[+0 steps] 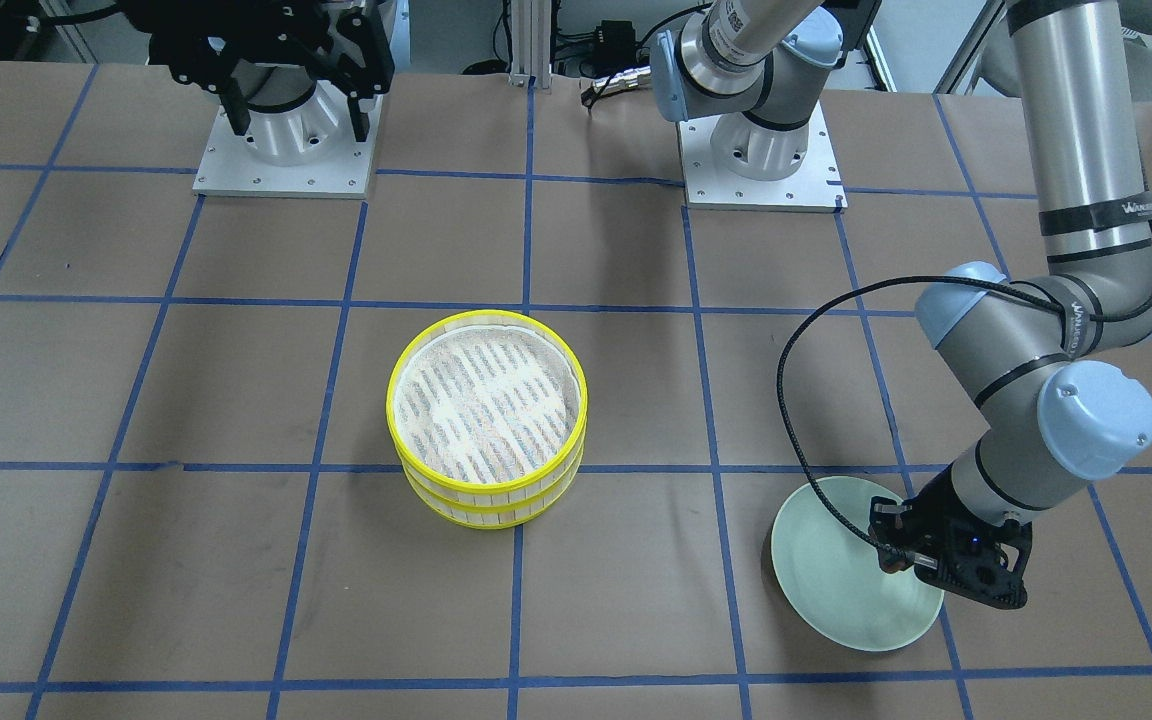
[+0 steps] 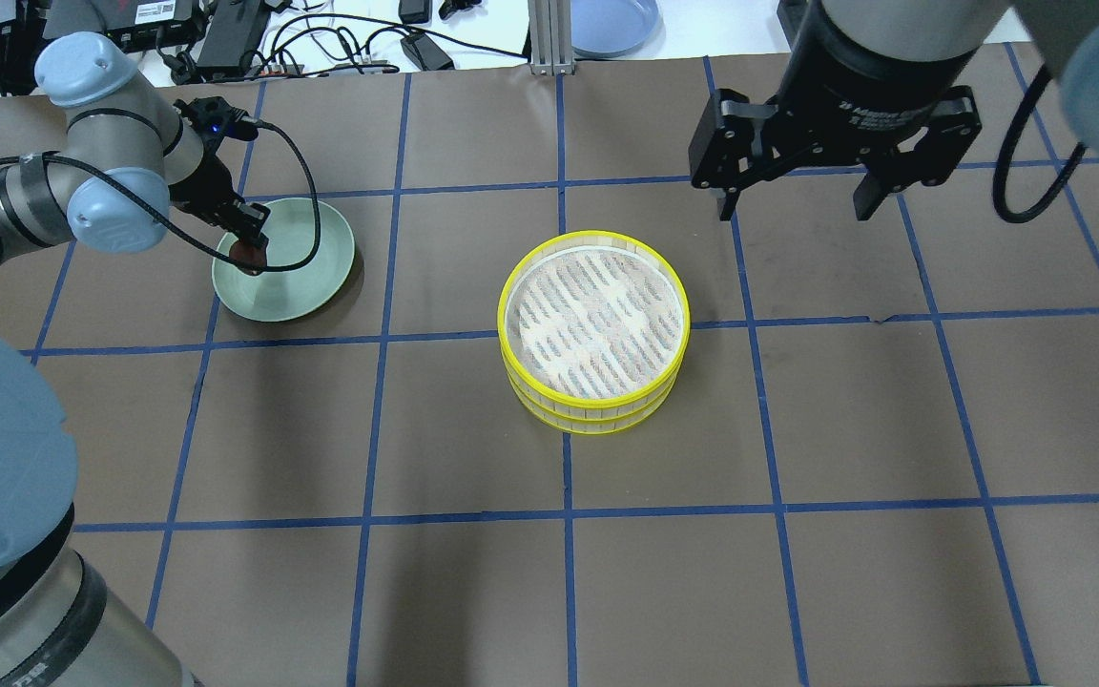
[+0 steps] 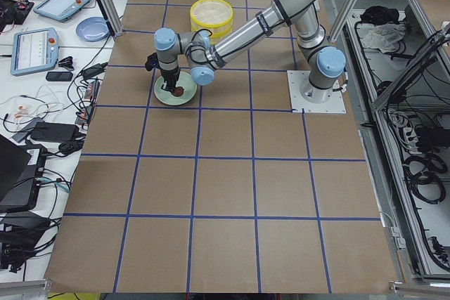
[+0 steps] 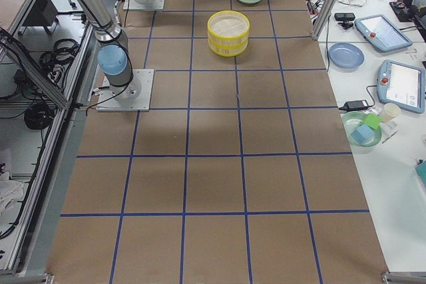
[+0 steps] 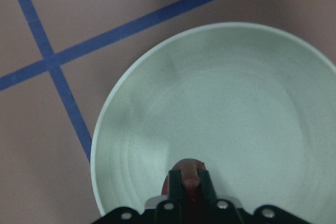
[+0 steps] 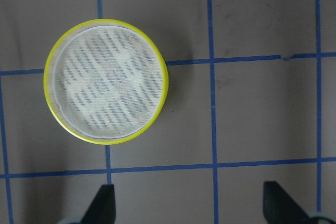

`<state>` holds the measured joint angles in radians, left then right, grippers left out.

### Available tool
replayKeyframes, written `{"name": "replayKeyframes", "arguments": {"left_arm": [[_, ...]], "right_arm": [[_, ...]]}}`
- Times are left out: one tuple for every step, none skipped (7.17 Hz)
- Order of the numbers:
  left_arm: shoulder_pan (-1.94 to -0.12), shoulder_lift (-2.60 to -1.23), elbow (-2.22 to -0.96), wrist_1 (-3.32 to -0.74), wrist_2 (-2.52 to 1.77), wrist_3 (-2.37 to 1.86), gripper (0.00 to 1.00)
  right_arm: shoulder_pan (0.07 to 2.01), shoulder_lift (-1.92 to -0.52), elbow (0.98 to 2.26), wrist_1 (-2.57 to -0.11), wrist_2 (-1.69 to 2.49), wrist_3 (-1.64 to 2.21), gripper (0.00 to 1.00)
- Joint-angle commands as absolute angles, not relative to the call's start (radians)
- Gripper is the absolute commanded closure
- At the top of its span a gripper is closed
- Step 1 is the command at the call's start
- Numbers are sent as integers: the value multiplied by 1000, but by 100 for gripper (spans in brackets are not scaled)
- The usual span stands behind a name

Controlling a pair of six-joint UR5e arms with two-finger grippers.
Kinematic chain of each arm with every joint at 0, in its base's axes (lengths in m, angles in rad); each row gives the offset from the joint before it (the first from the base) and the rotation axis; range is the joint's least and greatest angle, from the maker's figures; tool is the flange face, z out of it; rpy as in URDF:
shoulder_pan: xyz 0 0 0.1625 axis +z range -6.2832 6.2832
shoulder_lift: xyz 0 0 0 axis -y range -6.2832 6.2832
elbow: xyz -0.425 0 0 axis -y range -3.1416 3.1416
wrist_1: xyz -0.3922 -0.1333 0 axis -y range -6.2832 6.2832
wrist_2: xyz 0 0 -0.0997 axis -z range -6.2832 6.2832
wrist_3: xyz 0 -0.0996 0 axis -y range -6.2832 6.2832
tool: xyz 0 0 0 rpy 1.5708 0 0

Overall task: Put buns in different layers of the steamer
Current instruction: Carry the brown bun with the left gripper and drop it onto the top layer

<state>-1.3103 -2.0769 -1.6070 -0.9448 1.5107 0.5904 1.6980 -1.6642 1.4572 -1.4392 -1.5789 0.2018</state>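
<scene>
The yellow-rimmed steamer (image 2: 593,329), two layers stacked with a white slatted top, stands mid-table; it also shows in the front view (image 1: 486,420) and the right wrist view (image 6: 106,87). A pale green plate (image 2: 306,281) lies to the robot's left. My left gripper (image 2: 249,250) is low over the plate's near-left part and is shut on a small red-brown bun (image 5: 189,170). The wrist view shows the rest of the plate (image 5: 236,103) bare. My right gripper (image 2: 793,205) is open and empty, high above the table to the right of the steamer.
A black cable (image 2: 306,200) loops from the left wrist over the plate. The arm bases (image 1: 286,140) stand on the robot's side. A blue plate (image 2: 607,19) and electronics lie past the table's far edge.
</scene>
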Motion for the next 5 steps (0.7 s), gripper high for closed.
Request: {"name": "replayKeyframes", "arguments": {"left_arm": [[-1379, -2014, -1605, -982, 1486, 423, 100], [-1450, -1985, -1605, -989, 1483, 273, 100], [-1507, -1959, -1605, -991, 1433, 152, 100], [-1534, -1936, -1605, -1011, 1372, 59, 100], [-1560, -1921, -1609, -1017, 1368, -19, 100]], "right_arm": [[1611, -1658, 1434, -1401, -1562, 180, 0], [1611, -1663, 1437, -1405, -1566, 126, 0], [1611, -1670, 1451, -1426, -1562, 98, 0], [1612, -1657, 1460, -1431, -1575, 92, 0], [1612, -1646, 1469, -1445, -1559, 101, 0]]}}
